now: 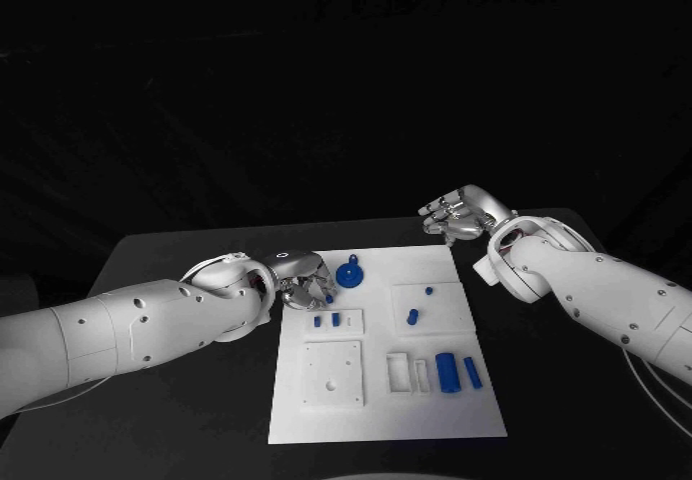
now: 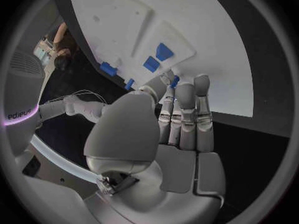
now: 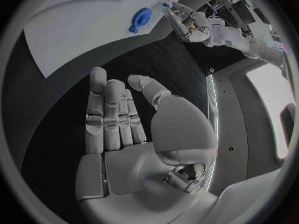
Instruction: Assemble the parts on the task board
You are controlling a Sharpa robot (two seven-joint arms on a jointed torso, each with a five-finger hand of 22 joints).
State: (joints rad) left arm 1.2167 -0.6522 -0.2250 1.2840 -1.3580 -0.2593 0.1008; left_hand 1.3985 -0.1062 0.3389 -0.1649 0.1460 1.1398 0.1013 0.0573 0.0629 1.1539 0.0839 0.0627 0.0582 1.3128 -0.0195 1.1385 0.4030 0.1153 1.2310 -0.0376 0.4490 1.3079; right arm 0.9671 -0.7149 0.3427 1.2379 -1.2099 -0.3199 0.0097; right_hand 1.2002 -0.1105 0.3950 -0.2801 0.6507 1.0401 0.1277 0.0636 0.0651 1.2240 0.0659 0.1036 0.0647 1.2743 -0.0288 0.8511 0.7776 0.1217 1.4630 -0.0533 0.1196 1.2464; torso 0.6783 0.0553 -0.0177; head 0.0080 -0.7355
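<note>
- Left hand (image 1: 303, 285) at the task board (image 1: 387, 420) left edge, fingers part open above a small blue part (image 2: 175, 81), beside the round blue part (image 1: 349, 272).
- Right hand (image 1: 459, 215) off the board's far right corner, fingers spread, holding nothing.
- Board: flat white plate, raised rectangular pads; blue cylinders (image 1: 447, 372) near its middle.
- Left wrist view shows the small blue part near the fingertips.

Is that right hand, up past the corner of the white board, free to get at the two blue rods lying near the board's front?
Probably yes. The right hand holds nothing, fingers apart, and hangs beyond the task board's far right corner. The blue rods lie uncovered on the board's right side, and the left hand is busy at the opposite edge.
</note>
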